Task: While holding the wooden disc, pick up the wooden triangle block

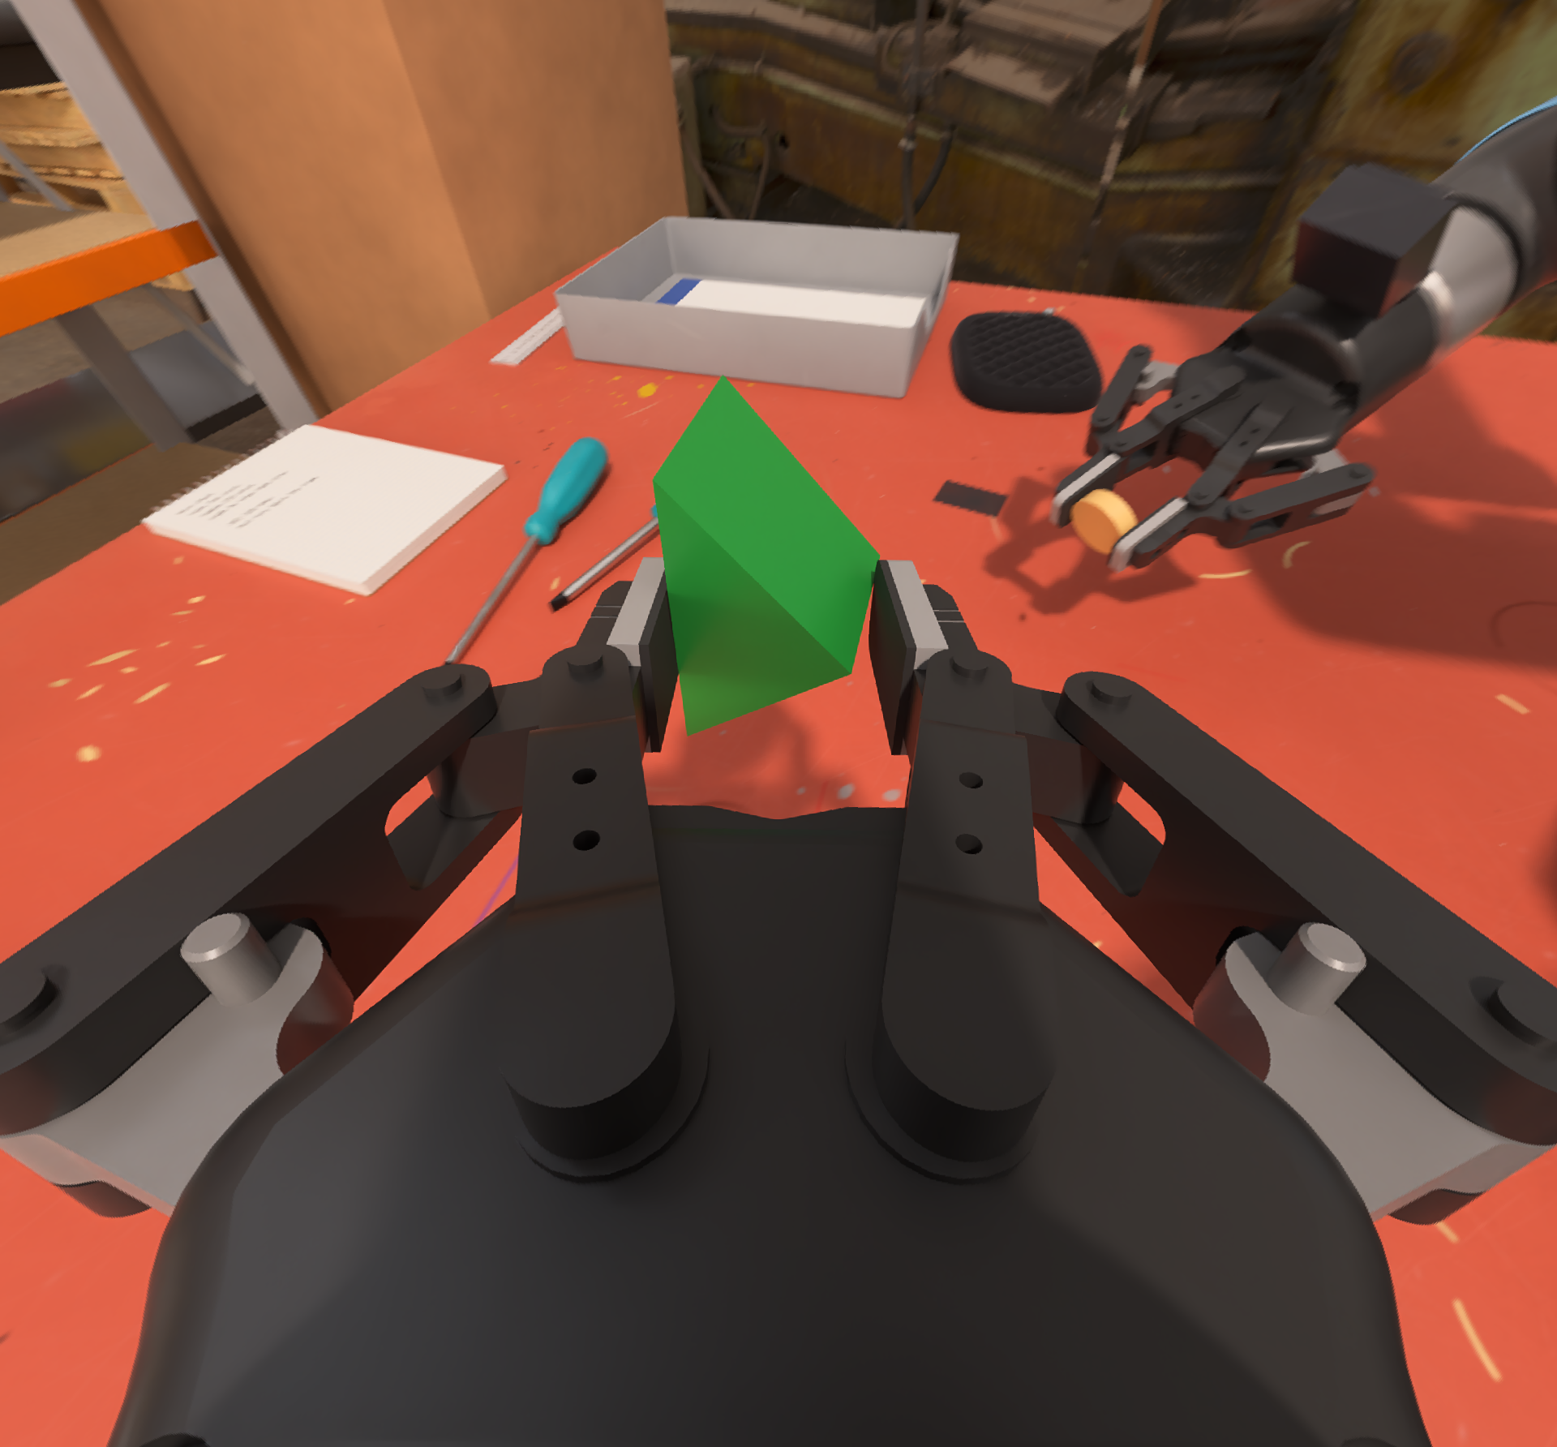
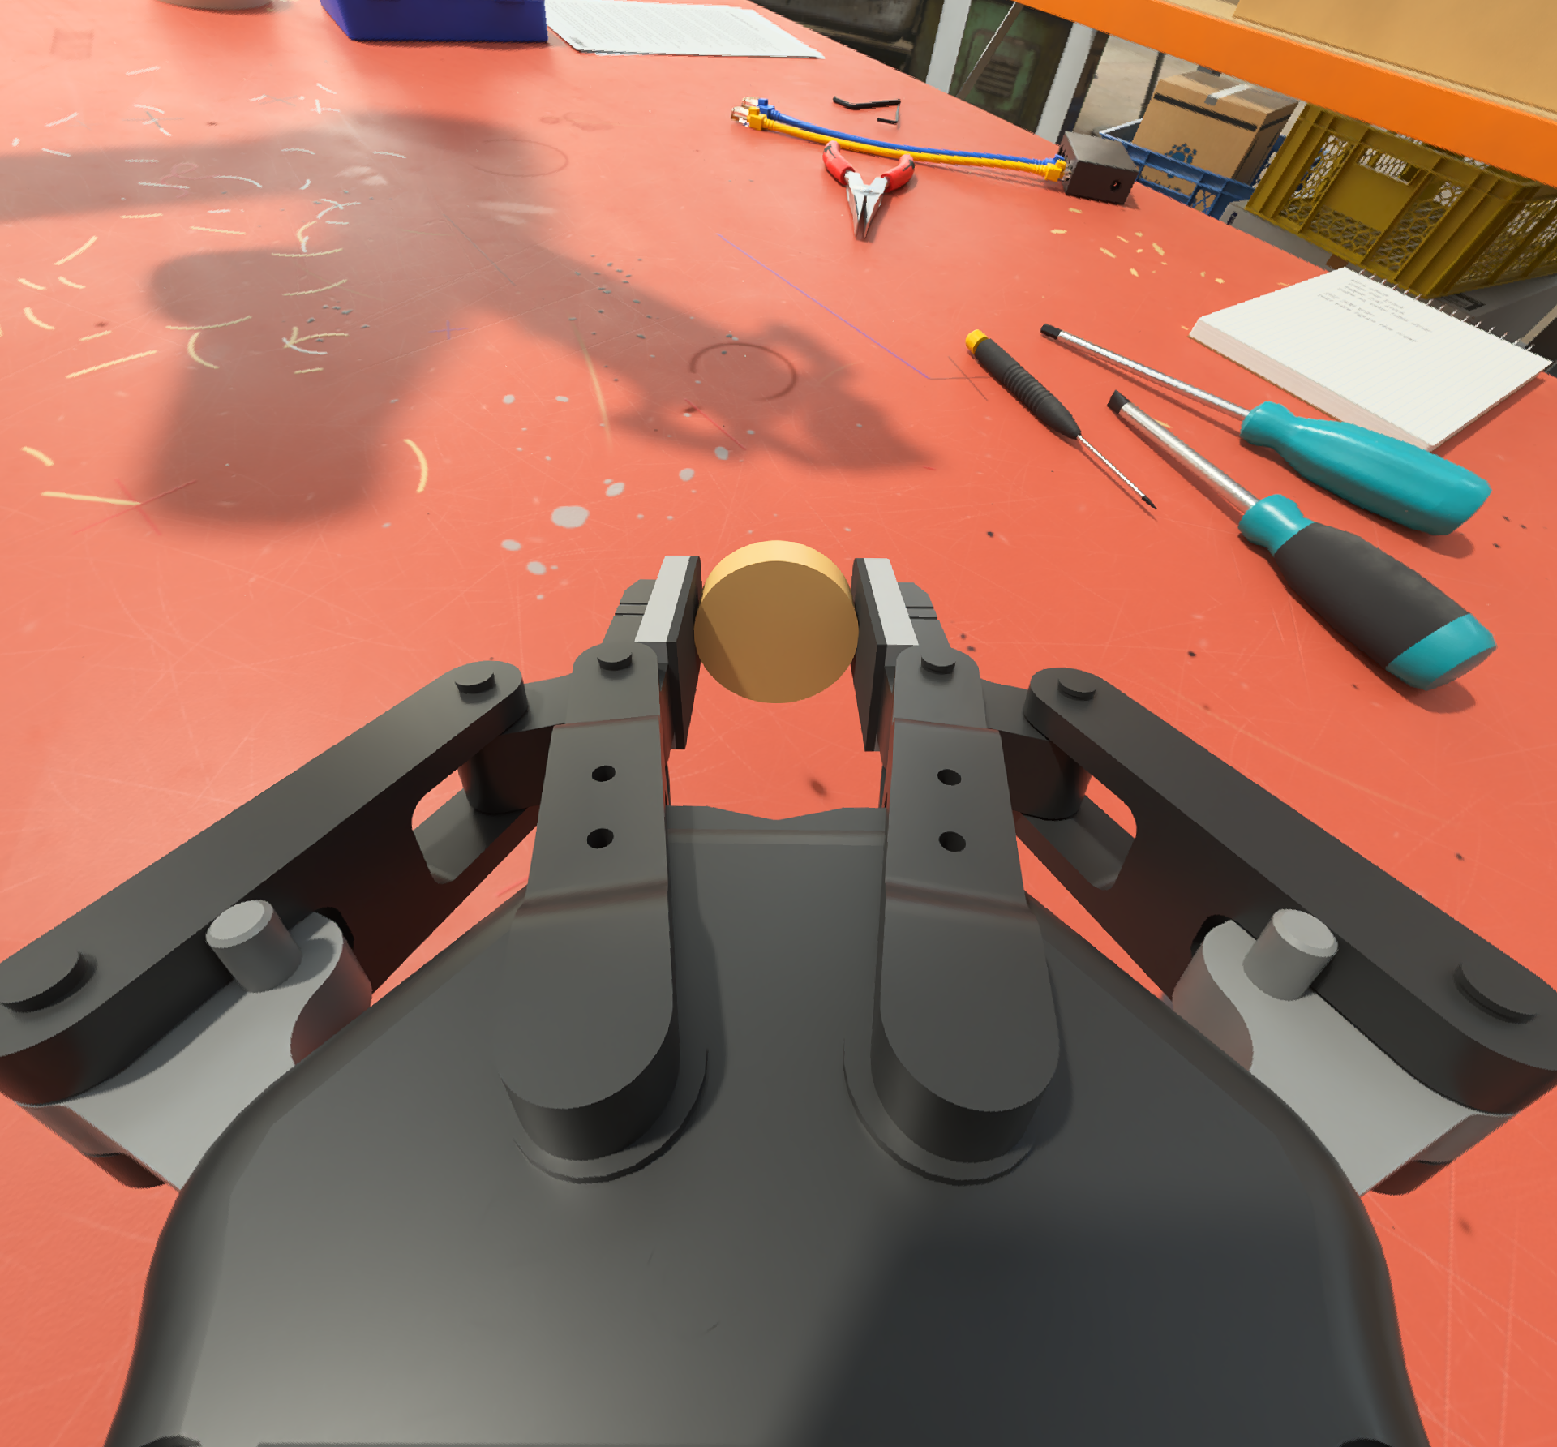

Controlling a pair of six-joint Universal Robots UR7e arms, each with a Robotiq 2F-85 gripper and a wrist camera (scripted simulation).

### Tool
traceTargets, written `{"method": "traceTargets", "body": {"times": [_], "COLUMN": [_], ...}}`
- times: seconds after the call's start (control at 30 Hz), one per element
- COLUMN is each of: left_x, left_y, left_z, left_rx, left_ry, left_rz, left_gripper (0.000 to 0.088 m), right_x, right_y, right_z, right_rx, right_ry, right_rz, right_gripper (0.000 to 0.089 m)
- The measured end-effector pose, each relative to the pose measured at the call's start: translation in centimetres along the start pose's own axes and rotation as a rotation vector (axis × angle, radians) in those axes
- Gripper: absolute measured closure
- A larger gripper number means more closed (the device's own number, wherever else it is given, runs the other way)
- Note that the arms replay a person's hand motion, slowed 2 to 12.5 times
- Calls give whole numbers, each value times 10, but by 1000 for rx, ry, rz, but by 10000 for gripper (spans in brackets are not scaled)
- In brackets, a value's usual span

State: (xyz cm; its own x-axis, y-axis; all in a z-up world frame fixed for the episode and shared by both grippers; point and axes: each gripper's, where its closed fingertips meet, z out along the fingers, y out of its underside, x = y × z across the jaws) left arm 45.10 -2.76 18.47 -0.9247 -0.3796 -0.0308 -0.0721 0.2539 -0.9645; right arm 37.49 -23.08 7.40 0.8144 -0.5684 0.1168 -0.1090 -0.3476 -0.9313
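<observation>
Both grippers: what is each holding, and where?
Left gripper pinches the green triangle block by its lower sides; right gripper clamps the wooden disc across its rim.

Workshop: red workbench, screwdrivers, pliers, old machinery.

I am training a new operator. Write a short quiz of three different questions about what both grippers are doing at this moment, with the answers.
1. True or false: the left gripper is shut on the green triangle block, and the block is off the red table.
2. Multiple choice: what is between the fingers of the right gripper?
A. a teal screwdriver
B. the wooden disc
C. red pliers
3. Fill the gap: in the left wrist view, the open grey tray lies ______ the triangle block (in front of / behind).

Key
1. True; its lower corner hangs above the table.
2. B; the pads press its rim on both sides.
3. Behind.
</observation>
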Motion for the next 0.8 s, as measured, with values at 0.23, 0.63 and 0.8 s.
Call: {"method": "traceTargets", "body": {"times": [0.23,0.63,0.8], "left_x": [40,95,113], "left_y": [6,33,48], "left_z": [22,62,77], "left_rx": [71,57,13], "left_ry": [106,252,296], "left_rz": [-65,-117,-107], "left_gripper": [478,478,478], "right_x": [-1,-5,-7], "right_y": [0,-3,-4], "right_z": [1,1,0], "right_rx": [1,15,21], "right_ry": [2,-4,-7], "right_rz": [-7,-14,-21], "right_gripper": [577,578,578]}}
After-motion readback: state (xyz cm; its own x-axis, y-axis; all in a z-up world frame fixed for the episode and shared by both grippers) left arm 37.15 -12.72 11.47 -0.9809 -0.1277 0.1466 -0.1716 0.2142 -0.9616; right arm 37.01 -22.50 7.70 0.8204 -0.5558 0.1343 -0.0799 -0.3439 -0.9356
